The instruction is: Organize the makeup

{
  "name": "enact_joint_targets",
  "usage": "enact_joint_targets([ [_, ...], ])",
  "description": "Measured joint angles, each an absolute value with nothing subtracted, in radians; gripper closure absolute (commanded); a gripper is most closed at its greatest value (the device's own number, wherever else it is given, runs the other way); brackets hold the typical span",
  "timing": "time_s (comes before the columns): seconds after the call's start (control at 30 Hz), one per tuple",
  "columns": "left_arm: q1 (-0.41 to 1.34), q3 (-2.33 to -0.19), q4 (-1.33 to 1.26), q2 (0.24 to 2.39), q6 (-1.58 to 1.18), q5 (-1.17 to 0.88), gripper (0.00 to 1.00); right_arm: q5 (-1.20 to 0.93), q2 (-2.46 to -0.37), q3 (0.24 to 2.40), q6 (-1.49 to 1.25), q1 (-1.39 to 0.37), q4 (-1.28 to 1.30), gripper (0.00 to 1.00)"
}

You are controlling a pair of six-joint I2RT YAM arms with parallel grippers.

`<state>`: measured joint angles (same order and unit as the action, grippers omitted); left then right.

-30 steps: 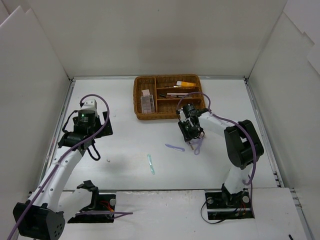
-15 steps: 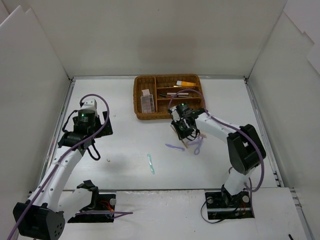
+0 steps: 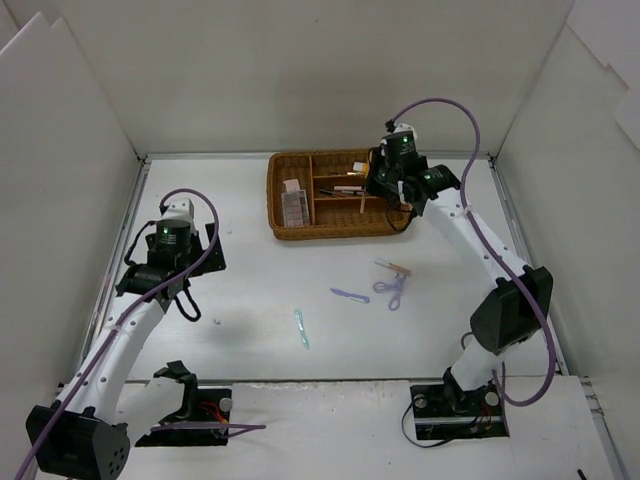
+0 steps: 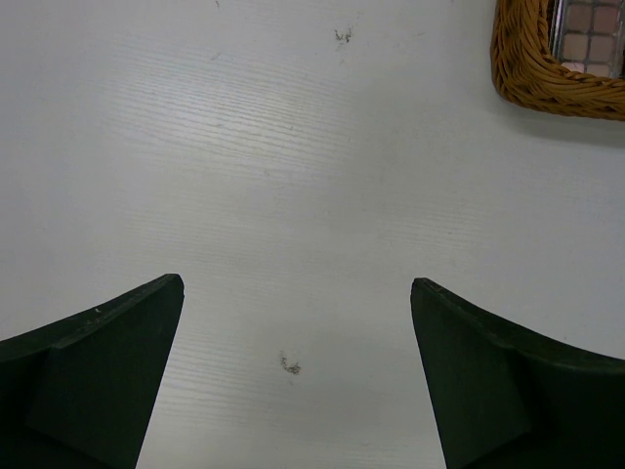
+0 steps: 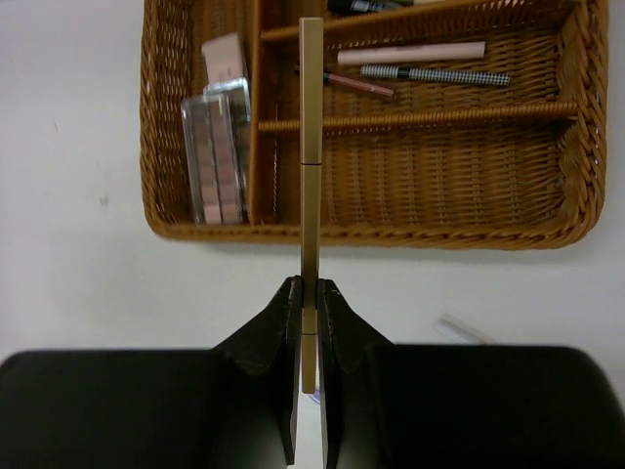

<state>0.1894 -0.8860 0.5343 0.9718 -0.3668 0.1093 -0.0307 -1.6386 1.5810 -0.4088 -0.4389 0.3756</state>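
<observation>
My right gripper (image 3: 383,188) (image 5: 310,293) is shut on a thin tan pencil (image 5: 311,147) and holds it above the brown wicker tray (image 3: 272,195), over its front middle. The tray holds a brown eyeshadow palette (image 5: 213,156), a pale pink compact (image 5: 225,59), an orange tube (image 3: 372,166) and several pencils (image 5: 410,53). On the table lie a lilac tool (image 3: 349,295), a lilac scissor-like tool (image 3: 393,291), a small pink-brown item (image 3: 394,266) and a mint tool (image 3: 301,327). My left gripper (image 3: 185,300) (image 4: 296,371) is open and empty over bare table.
The tray's front rim (image 5: 361,234) lies just beyond my right fingers. The tray's left corner (image 4: 547,83) shows at the top right of the left wrist view. White walls enclose the table on three sides.
My right gripper has risen from the table near the lilac tools and moved back over the tray, carrying the tan pencil. The left arm has not moved.
</observation>
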Motion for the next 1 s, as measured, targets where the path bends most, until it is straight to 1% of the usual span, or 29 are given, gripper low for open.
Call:
enact_joint_targets([
  [0.17, 0.189, -0.886, 0.534, 0.97, -0.367, 0.109, 0.03, 0.05, -1.77, 1.703, -0.69, -0.405, 0.37, 1.0],
  [0.37, 0.189, -0.886, 0.534, 0.956, -0.367, 0.109, 0.03, 0.133, -1.925, 1.775, -0.996, -0.407, 0.361, 1.0],
  [0.67, 0.189, -0.886, 0.534, 0.953, -0.367, 0.101, 0.03, 0.169, -2.145, 1.888, -1.302, -0.402, 0.348, 1.0],
  [0.87, 0.189, -0.886, 0.534, 0.953, -0.366, 0.092, 0.03, 0.188, -2.209, 1.925, -1.409, -0.39, 0.346, 0.94],
  [0.93, 0.189, -0.886, 0.534, 0.953, -0.366, 0.088, 0.03, 0.196, -2.219, 1.932, -1.44, -0.384, 0.344, 0.91],
  [1.0, 0.189, -0.886, 0.534, 0.954, -0.366, 0.083, 0.03, 0.199, -2.224, 1.934, -1.464, -0.376, 0.337, 0.86],
])
